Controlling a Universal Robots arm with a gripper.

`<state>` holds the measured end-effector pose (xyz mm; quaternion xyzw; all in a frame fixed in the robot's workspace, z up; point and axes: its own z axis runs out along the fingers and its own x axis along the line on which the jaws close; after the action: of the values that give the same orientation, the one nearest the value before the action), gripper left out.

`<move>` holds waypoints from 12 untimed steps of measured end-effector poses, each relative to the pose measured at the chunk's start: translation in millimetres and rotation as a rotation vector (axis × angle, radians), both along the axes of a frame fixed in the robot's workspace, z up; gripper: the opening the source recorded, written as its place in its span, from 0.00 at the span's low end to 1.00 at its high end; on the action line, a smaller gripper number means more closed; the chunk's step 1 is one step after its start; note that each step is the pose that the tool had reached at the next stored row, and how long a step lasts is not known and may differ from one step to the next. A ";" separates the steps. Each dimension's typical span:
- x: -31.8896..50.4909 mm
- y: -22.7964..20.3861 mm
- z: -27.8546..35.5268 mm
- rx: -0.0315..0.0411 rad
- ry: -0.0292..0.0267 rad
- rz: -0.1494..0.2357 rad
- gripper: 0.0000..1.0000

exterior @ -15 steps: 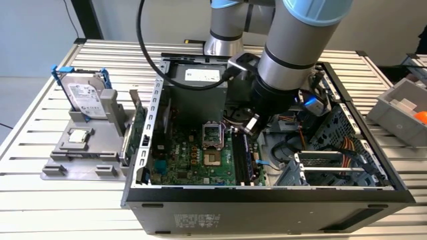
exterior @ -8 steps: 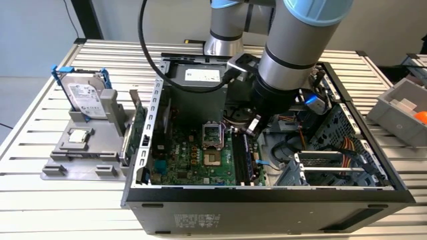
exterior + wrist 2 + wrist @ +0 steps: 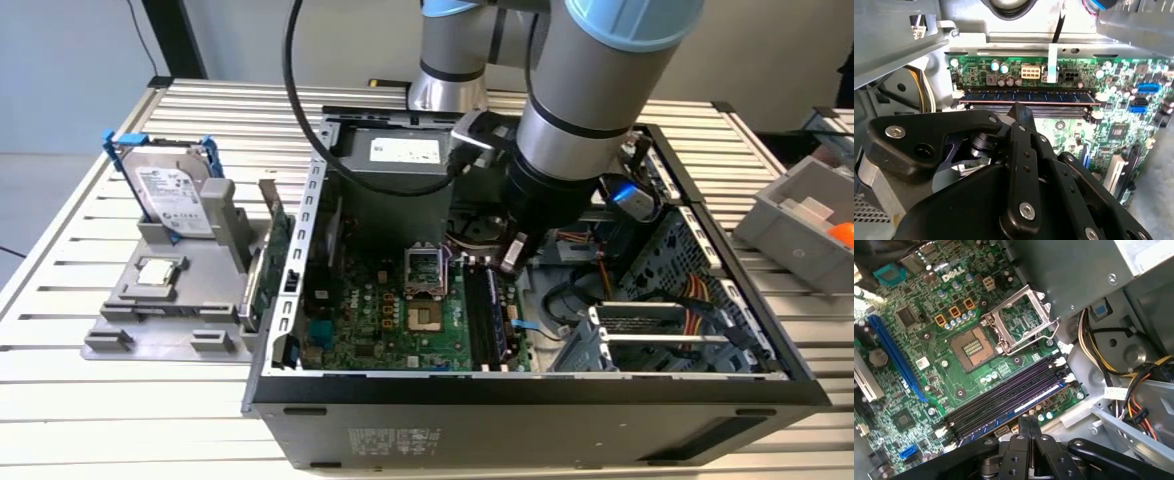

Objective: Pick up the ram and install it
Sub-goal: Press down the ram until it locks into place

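1. The ram (image 3: 1024, 96) sits edge-up in one of the motherboard (image 3: 929, 365) slots (image 3: 1004, 400); in the first wrist view it shows as the blue stick (image 3: 1024, 402) in the outermost slot.
2. The tool (image 3: 1021, 114) hangs directly over the ram, fingers pressed together, holding nothing, tip just above or touching the stick's top edge.
3. Judgement: pick-up and placement look done; whether the ram is fully seated and latched I cannot tell.
4. The case (image 3: 534, 400) lies open on the tabletop (image 3: 80, 400).
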<state>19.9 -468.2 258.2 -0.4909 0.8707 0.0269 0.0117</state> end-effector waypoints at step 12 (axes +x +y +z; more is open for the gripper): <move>0.0 0.0 -0.6 0.0003 -0.0034 0.203 0.00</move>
<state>19.9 -468.2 257.5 -0.5766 0.8165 0.0272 0.0104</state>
